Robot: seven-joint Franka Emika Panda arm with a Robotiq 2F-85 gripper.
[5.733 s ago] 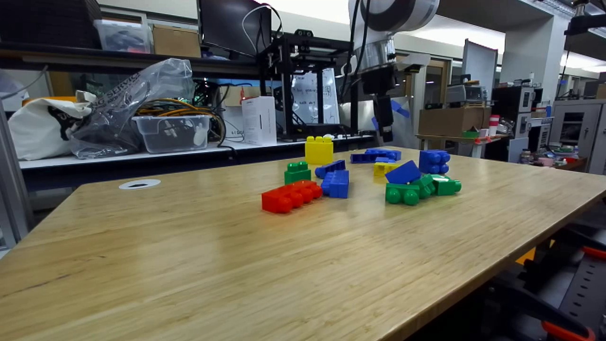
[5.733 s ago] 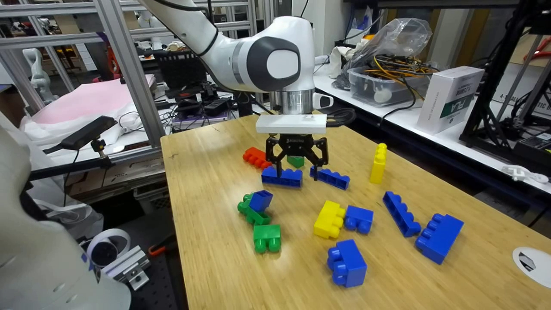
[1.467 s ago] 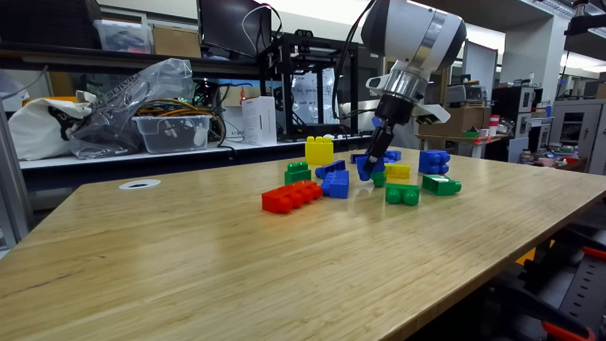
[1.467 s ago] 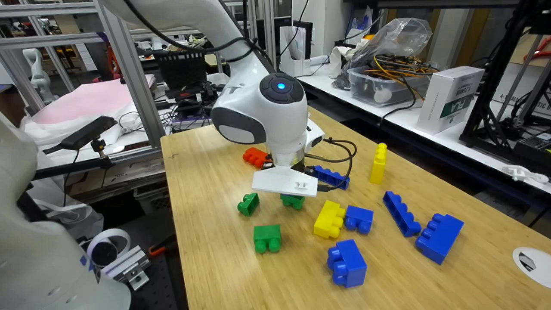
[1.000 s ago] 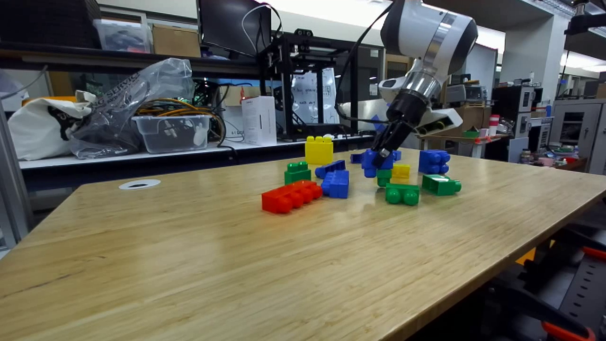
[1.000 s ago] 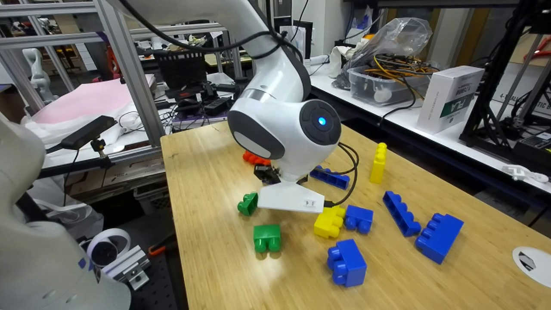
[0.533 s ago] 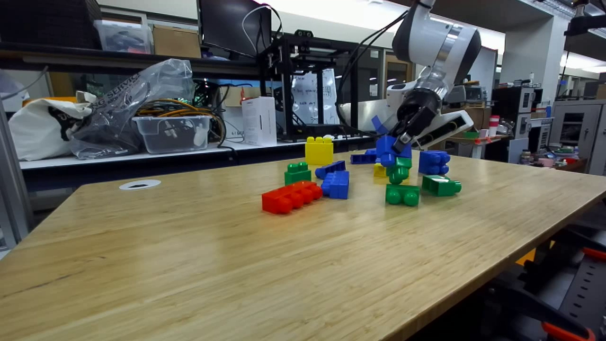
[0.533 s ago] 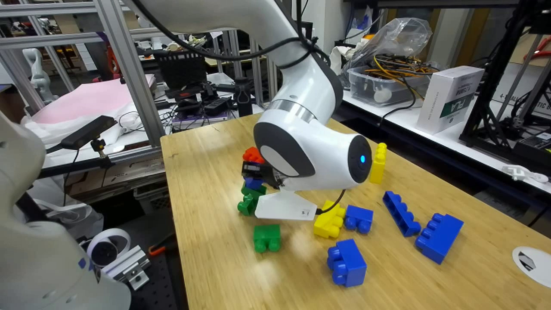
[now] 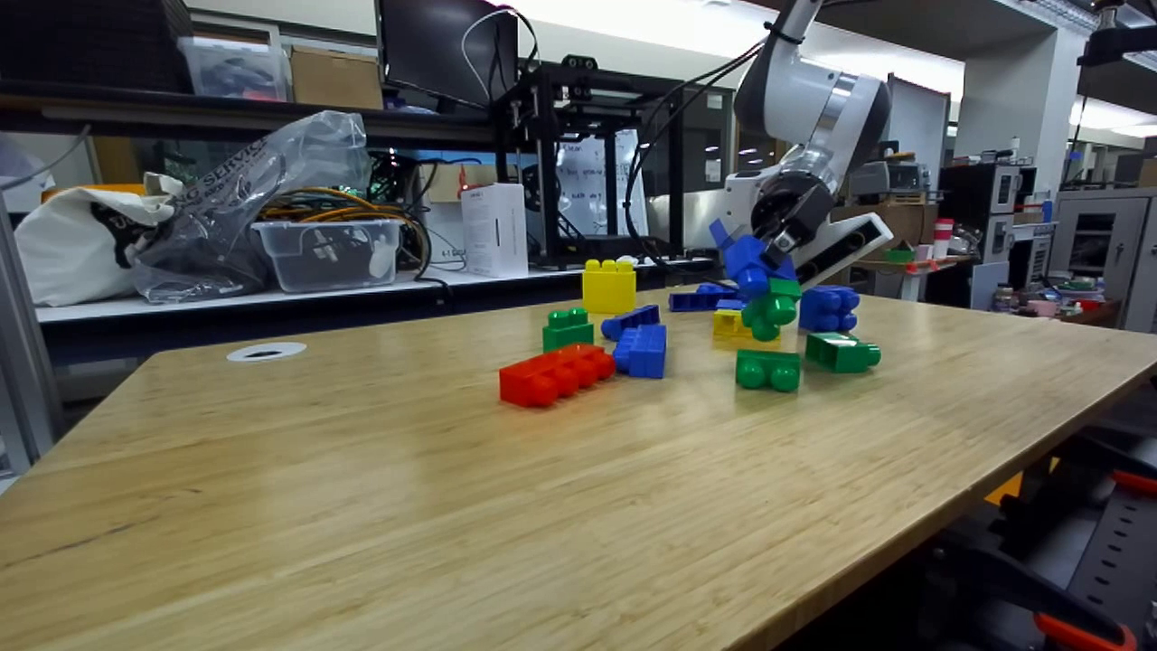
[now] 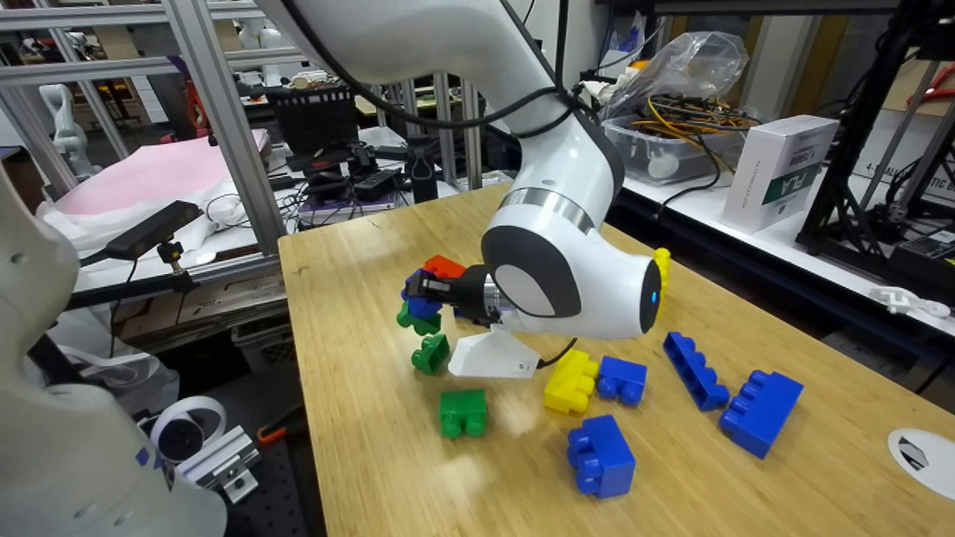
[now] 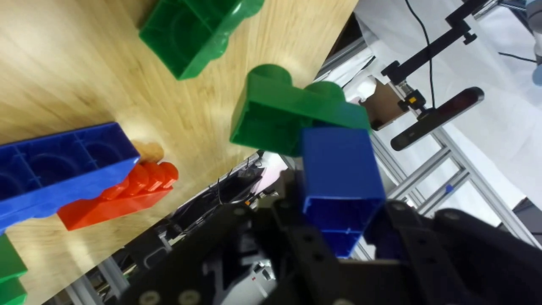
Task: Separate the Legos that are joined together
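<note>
My gripper [image 11: 338, 197], tilted over, is shut on a blue Lego [image 11: 344, 163] and holds it above the table. Joined to that blue brick, a green Lego [image 11: 307, 106] hangs clear of the tabletop, as an exterior view also shows for the green brick [image 9: 770, 309] under the blue one [image 9: 752, 267]. Below the pair lies a loose green brick [image 10: 430, 354], with another green brick [image 10: 462, 412] nearer the robot. A yellow brick [image 10: 571, 380] and a blue brick [image 10: 622, 380] lie against each other; whether they are joined I cannot tell.
A red brick [image 9: 556, 372] and a long blue brick [image 9: 644, 351] lie close to the held pair. Further off are a small green brick [image 9: 568, 330], an upright yellow one [image 9: 608, 287] and several blue ones, such as a blue brick [image 10: 601, 456]. The table edge [image 10: 298, 358] runs nearby.
Several seconds ago my gripper stood open, with the blue brick resting on green ones. Over the last second it has raised the blue-green pair and tilted it further, towards the table edge.
</note>
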